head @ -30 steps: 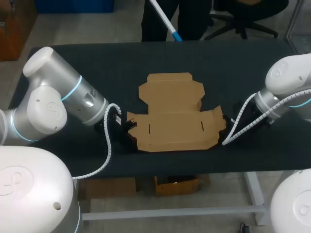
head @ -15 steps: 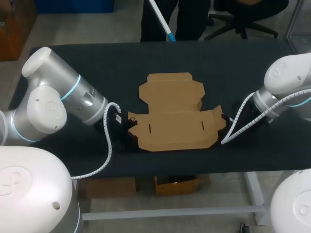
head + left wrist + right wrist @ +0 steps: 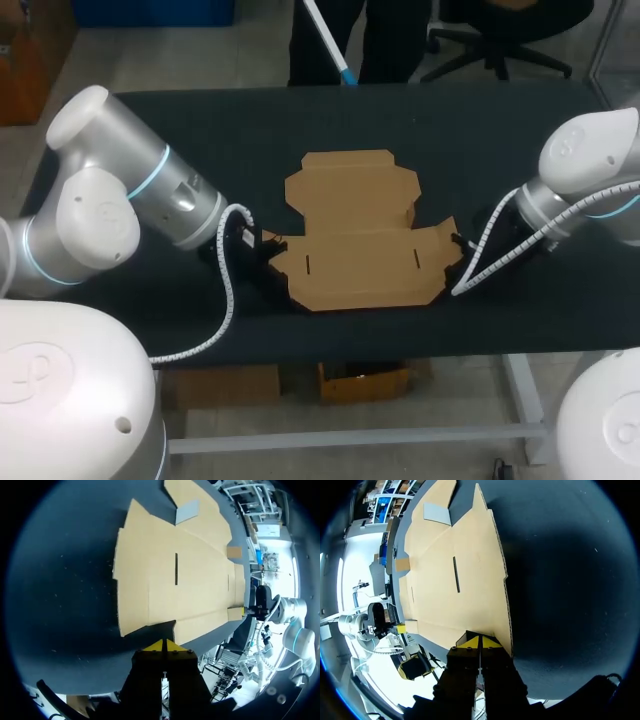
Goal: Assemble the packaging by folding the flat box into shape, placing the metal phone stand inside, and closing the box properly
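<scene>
The left gripper (image 3: 164, 647) is clenched, its yellow tips pressed together right at the near edge of the flat brown cardboard box blank (image 3: 175, 575). Whether a sliver of card is caught between them is hard to make out. The right gripper (image 3: 479, 641) is likewise closed tight, tips meeting against the blank's opposite end flap. In the head view each arm comes in low from its own side, one gripper at either end of the blank. The box lies unfolded, panels and flaps spread open on the dark table (image 3: 200, 130) near its front edge. A small grey rectangle (image 3: 187, 512) is an upturned side flap of the blank.
</scene>
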`<state>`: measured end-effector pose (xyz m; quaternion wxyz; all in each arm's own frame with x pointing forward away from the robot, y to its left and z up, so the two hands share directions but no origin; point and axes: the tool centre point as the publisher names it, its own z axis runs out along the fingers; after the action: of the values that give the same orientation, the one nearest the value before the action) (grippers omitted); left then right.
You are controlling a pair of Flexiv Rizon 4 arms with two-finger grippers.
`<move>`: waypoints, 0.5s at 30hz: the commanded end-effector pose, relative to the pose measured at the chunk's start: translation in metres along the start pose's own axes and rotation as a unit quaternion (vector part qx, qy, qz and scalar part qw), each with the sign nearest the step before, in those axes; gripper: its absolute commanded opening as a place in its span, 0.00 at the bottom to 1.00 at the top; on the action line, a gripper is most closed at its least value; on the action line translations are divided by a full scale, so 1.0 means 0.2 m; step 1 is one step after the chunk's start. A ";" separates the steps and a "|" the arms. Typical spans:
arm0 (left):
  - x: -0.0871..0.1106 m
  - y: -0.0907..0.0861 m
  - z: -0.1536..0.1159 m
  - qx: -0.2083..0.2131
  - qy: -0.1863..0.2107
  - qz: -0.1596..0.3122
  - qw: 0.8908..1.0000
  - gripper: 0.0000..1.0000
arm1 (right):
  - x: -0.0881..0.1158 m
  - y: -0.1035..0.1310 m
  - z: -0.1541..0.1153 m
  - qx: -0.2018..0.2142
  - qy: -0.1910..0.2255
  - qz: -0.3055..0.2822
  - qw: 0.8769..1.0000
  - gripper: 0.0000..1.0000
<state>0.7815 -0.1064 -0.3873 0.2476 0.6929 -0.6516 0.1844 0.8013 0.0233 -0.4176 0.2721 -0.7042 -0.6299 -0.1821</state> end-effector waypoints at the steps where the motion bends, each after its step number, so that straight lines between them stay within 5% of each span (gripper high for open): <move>1: 0.01 -0.02 0.04 -0.006 -0.004 -0.002 1.000 0.00 | 0.00 0.01 0.01 0.006 0.001 0.000 1.000 0.00; 15: -0.01 -0.03 0.10 -0.019 -0.005 -0.008 1.000 0.00 | 0.04 0.01 0.02 0.006 -0.016 0.004 1.000 0.00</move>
<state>0.7834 -0.1117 -0.4048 0.2629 0.6929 -0.6490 0.1719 0.8031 0.0286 -0.4181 0.2709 -0.7060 -0.6316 -0.1710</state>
